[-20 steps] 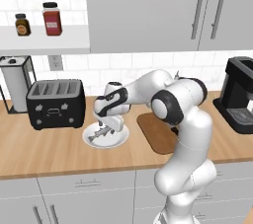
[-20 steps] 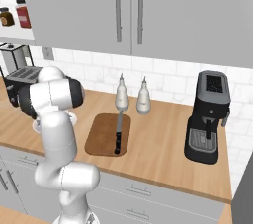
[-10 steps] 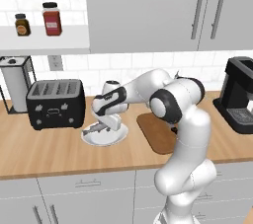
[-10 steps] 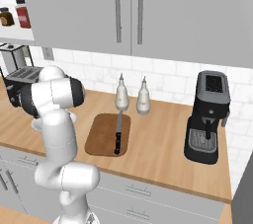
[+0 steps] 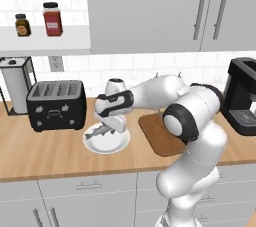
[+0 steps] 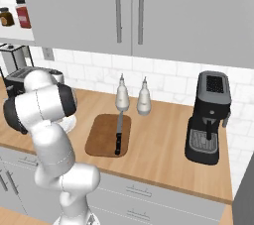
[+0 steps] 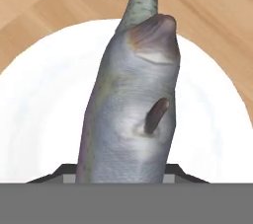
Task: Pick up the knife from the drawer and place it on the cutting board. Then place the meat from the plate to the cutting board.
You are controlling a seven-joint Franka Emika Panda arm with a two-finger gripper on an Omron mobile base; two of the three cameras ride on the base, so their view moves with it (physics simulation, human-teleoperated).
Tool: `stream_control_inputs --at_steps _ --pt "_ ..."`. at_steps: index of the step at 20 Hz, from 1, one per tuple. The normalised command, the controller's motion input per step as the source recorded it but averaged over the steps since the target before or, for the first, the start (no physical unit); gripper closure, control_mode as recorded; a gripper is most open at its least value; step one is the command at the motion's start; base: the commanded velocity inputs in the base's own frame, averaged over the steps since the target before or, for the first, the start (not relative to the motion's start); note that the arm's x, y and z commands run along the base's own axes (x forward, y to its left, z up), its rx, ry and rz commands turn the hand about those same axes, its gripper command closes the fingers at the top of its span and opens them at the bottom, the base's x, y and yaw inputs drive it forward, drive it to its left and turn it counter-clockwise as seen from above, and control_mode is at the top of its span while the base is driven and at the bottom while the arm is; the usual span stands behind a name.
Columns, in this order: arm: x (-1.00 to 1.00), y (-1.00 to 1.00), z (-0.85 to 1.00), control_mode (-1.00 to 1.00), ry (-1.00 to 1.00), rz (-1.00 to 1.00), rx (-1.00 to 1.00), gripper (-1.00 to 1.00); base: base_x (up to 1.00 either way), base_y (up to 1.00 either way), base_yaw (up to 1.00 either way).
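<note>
The meat (image 7: 131,114), a slender silvery-grey fish, sits over the white plate (image 7: 39,119) with my gripper (image 7: 121,173) shut on its body. In the left base view my gripper (image 5: 114,125) reaches down onto the plate (image 5: 107,145), and the meat's (image 5: 98,131) tail sticks out to the left. Whether the fish still rests on the plate I cannot tell. The knife (image 6: 118,134) lies lengthwise on the dark brown cutting board (image 6: 101,142), its black handle toward the counter's front. The board (image 5: 159,133) is just right of the plate. Drawers are in view below the counter.
A black toaster (image 5: 55,104) stands left of the plate, with a paper towel holder (image 5: 15,91) beyond it. Two bottles (image 6: 133,97) stand behind the board. A black coffee machine (image 6: 211,117) is at the right. Upper cabinets hang overhead.
My gripper was already down at the plate and its jaws have closed on the meat. The knife and board have not moved.
</note>
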Motion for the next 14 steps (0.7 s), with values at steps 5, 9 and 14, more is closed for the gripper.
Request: stream_control_inputs --at_steps 5,9,14 --pt "-0.36 -0.63 0.18 -1.00 0.00 0.10 0.00 1.00 0.00 0.00 0.00" --pt "-0.16 -0.56 0.13 -1.00 0.03 0.13 0.00 1.00 0.00 0.00 0.00" --pt "-0.12 -0.55 0.23 -1.00 0.01 0.14 -0.01 1.00 0.00 0.00 0.00"
